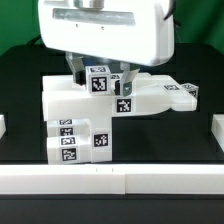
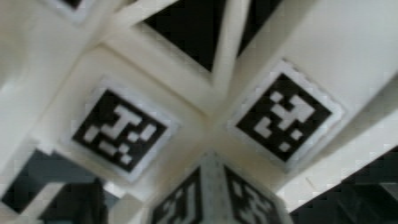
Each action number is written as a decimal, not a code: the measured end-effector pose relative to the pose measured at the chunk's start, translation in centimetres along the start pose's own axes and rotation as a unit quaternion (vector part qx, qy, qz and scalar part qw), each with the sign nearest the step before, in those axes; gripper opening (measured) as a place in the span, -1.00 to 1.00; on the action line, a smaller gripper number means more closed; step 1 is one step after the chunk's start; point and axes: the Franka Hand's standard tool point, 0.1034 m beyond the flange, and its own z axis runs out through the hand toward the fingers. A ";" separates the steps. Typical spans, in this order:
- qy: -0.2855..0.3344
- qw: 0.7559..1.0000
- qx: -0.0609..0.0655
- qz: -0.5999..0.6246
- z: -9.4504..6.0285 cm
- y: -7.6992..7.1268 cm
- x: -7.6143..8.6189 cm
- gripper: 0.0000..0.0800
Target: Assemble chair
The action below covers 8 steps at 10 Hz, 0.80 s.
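The chair [image 1: 85,110] stands in the middle of the black table as one blocky white piece. It has stacked tagged blocks low at the front and a slab reaching toward the exterior view's right [image 1: 170,94]. A small tagged upright part [image 1: 98,80] rises from its top. My gripper [image 1: 98,74] hangs straight above, and its dark fingers [image 1: 75,68] stand on either side of that part with gaps between, open. The wrist view looks close down on the X-braced frame [image 2: 210,75], with two tags [image 2: 121,130] beside the upright part's corner [image 2: 222,195].
A low white rail [image 1: 110,180] runs along the table's front edge. White blocks stand at the exterior view's left edge [image 1: 3,125] and right edge [image 1: 217,130].
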 end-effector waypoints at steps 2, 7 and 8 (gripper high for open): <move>0.000 0.996 0.000 -0.088 0.0 0.1 0.0 0.62; -0.001 0.967 -0.005 -0.255 0.1 0.1 -0.1 0.62; -0.001 0.957 -0.006 -0.291 0.1 0.2 -0.1 0.62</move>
